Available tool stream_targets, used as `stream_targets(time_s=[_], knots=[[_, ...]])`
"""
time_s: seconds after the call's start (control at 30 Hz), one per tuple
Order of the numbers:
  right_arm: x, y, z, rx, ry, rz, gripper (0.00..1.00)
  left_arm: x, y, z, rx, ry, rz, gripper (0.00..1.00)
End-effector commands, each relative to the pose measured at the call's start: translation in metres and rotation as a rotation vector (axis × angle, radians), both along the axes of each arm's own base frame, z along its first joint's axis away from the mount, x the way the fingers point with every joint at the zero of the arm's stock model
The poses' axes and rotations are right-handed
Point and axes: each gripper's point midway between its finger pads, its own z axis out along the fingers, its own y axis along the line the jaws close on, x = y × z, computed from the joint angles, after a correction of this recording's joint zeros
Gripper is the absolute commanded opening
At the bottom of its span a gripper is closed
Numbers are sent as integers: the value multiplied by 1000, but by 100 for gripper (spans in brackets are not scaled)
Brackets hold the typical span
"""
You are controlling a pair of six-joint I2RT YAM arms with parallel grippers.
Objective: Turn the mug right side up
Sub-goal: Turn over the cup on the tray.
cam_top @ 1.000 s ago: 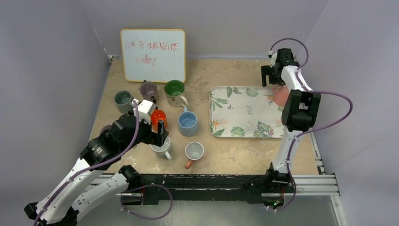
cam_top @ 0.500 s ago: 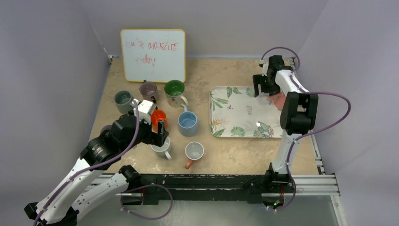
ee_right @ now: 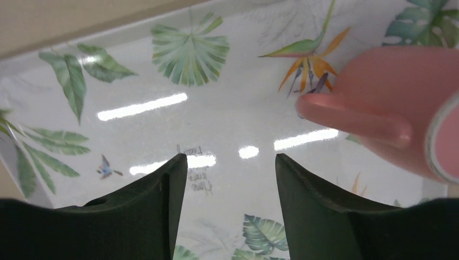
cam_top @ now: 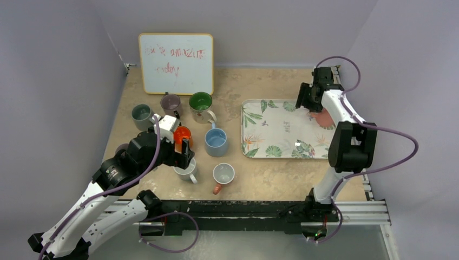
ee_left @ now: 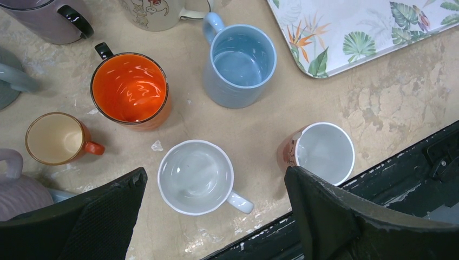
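Looking close by, my left gripper (cam_top: 185, 153) is spread wide above a white cup (ee_left: 195, 176). Far off, my right gripper (ee_right: 227, 162) is spread too, holding nothing, over the tray (ee_right: 162, 124). The pink mug (ee_right: 400, 97) is on the tray, just beside one finger.

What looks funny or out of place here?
The pink mug looks odd. It is alone on the leafy tray and seems turned upside down, handle sticking out sideways. The blue mug and the others on the table stand open end up. The right gripper is open beside it, not holding it.
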Motion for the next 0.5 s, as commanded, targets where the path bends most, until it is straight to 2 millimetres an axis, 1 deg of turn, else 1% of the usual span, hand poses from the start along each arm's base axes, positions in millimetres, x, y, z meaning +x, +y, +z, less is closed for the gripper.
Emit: stream_targets(time_s=[0.0,0.1,0.13,0.2,0.23,0.3,0.33,0.37,0.4,0.47], knots=[[14,-15,31,87,-176,-436,61,2,-3,3,-15,-18,-7,98],[-1,-32,25,100,-150,-762,59,2,-2,3,-16,-19,-5,98],[-6,-36,25,90,-133,-813,60,2,-2,3,-17,-20,-5,98],[-13,-40,17,80,-83,-930,60,1,-2,4,-20,-22,-4,98],[-14,-44,19,63,-80,-964,60,1,-1,5,-23,-24,-4,98],[-14,-48,13,40,-50,-1035,60,1,-1,5,-25,-26,-2,98],[-14,-50,15,31,-41,-1071,60,1,-1,6,-25,-28,-1,98],[-19,-53,10,6,-13,-1108,60,1,-1,5,-24,-27,-1,98],[-16,-56,14,-2,-15,-1144,60,1,-1,5,-25,-27,-1,98],[-17,-58,10,-22,2,-1193,59,1,-1,4,-22,-24,-1,98]])
